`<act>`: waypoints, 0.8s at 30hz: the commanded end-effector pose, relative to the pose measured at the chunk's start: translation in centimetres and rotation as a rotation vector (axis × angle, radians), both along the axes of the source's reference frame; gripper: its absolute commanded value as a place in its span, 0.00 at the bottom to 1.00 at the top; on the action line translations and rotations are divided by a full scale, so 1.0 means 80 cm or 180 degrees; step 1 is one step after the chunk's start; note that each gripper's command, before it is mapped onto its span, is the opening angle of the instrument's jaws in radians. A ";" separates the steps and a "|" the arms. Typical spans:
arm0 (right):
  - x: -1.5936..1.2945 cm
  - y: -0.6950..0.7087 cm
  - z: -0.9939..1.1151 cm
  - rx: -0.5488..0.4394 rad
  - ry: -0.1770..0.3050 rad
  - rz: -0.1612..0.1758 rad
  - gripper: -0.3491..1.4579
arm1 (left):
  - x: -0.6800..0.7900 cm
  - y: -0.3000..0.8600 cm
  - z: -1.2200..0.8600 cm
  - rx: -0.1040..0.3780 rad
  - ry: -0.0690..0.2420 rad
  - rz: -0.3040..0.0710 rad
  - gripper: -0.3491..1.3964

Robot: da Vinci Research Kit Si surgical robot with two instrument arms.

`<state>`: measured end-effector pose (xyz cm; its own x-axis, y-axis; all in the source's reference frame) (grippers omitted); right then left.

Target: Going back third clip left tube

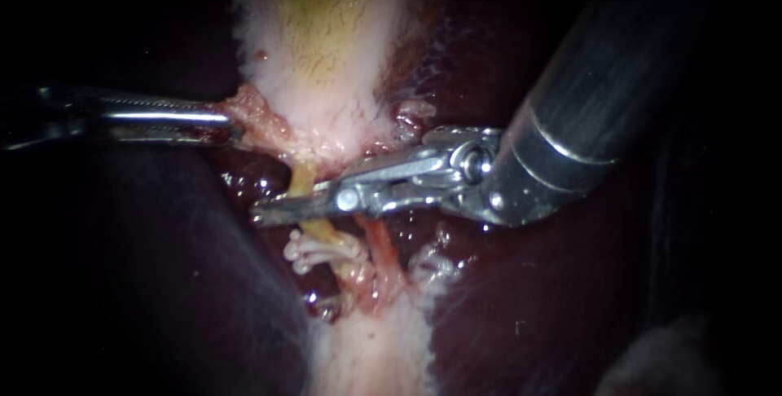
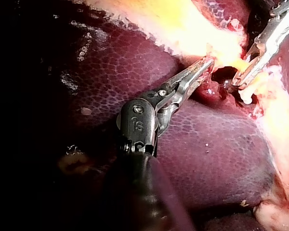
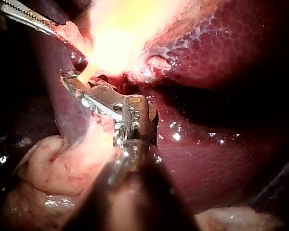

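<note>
Yellowish left tube [image 1: 301, 180] below the pale gallbladder [image 1: 326, 37] carries white clips [image 1: 305, 251]. Slim metal right instrument [image 1: 265, 213] lies across it above them; open or closed cannot be told. Slim metal left instrument [image 1: 232, 125] pinches pink tissue [image 1: 259, 115].

Left tube [image 1: 302, 181] partly behind right instrument [image 1: 277, 210].

Dark red liver [image 1: 570, 306], pale gallbladder [image 1: 326, 37] — yellowish centre, frayed white edges
</note>
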<state>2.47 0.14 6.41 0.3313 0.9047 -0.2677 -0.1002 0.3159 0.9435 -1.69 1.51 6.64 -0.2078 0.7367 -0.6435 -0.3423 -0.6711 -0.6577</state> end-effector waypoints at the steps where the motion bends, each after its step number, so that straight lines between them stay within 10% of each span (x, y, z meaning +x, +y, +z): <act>1: 0.0000 0.0000 0.0001 -0.0001 -0.0003 0.0016 0.00 | 0.0000 0.0000 0.0000 -0.0001 -0.0002 -0.0001 0.00; 9: 0.0009 -0.0005 0.0006 0.0068 0.0341 0.0105 0.42 | 0.0000 -0.0001 0.0001 -0.0002 -0.0002 -0.0001 0.00; 24: 0.0010 -0.0017 0.0071 -0.0451 0.0282 0.0161 0.47 | -0.0001 -0.0004 0.0006 -0.0008 0.0009 0.0003 0.00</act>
<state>2.53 0.01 7.01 0.2562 0.8606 -0.4401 -0.0405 0.4645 0.8847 -1.70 1.48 6.69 -0.2103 0.7351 -0.6445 -0.3430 -0.6728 -0.6555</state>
